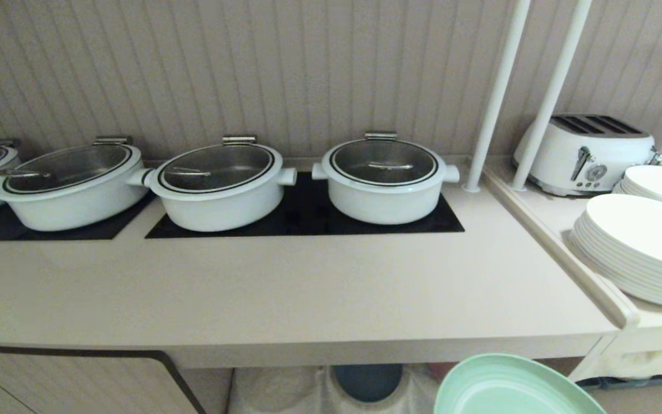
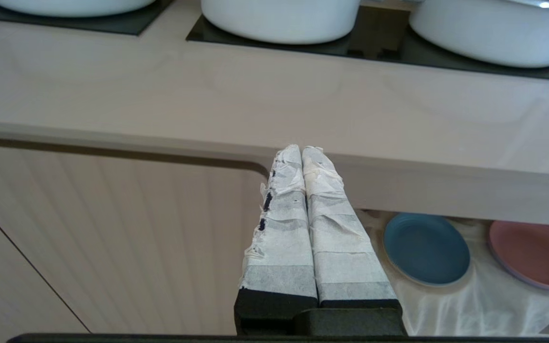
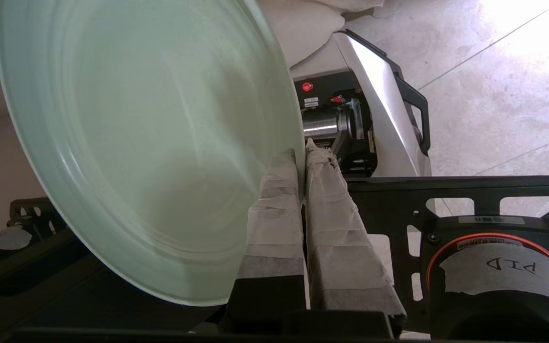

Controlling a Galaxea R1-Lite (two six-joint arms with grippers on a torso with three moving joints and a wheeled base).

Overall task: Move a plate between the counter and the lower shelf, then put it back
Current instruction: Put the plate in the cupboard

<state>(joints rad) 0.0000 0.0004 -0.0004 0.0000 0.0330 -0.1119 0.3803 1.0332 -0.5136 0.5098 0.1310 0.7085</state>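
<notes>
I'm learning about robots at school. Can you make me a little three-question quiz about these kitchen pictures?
1. True or false: the right end effector is pinching the rim of the mint-green plate.
2. Which colours are the two plates lying on the lower shelf? A) dark blue and pink B) white and yellow
3. Fill in: beside the stacks of white plates stands a white ____.

Key: 1 true. 2 A: dark blue plate, pink plate. 3 toaster.
</notes>
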